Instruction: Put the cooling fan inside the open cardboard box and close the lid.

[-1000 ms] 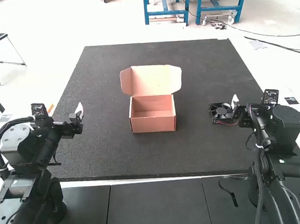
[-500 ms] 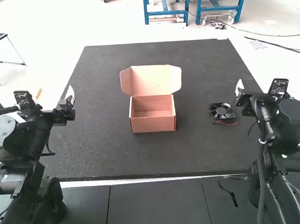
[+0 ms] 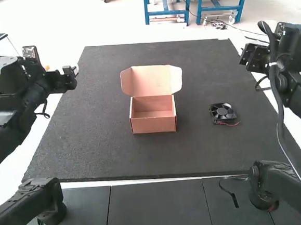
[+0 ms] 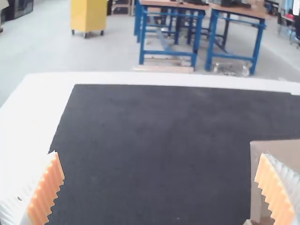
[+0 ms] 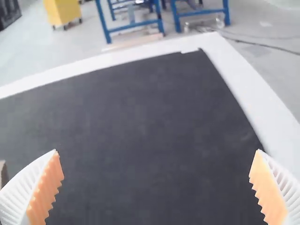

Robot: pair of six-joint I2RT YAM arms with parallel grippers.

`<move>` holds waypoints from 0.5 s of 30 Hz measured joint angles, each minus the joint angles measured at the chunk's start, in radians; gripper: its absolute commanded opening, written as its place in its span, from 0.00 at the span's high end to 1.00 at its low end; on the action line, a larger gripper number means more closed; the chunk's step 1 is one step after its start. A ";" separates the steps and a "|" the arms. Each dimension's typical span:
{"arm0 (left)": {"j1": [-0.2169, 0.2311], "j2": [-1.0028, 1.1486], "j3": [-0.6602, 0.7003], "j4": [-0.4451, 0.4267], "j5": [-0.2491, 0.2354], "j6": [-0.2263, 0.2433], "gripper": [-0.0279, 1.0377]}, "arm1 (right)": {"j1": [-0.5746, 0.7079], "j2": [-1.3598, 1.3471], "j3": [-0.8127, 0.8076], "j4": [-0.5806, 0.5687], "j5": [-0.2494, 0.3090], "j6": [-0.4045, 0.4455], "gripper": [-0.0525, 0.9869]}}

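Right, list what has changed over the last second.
Both arms rose and swung toward the far side: the left gripper along the mat's left edge, the right gripper away from the cooling fan. Neither took hold of anything. Fan and cardboard box stayed put, lid open.

black mat [image 3: 100,132], cardboard box [image 3: 152,114], cooling fan [image 3: 223,111]

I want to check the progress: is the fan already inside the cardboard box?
No, the fan lies on the black mat beside the open box, apart from it.

Left arm [image 3: 8,82], right arm [image 3: 293,46] high; jaws seemingly wide apart
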 measured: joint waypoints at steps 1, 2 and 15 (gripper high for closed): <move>0.000 0.029 0.024 -0.017 0.016 0.000 0.07 | 0.000 0.027 0.033 -0.032 0.002 -0.005 0.08; 0.002 0.060 0.047 -0.032 0.029 0.000 0.07 | 0.000 0.051 0.064 -0.067 0.002 -0.017 0.08; 0.018 0.412 0.322 -0.246 0.081 0.111 0.07 | 0.000 0.396 0.264 -0.435 0.112 -0.203 0.08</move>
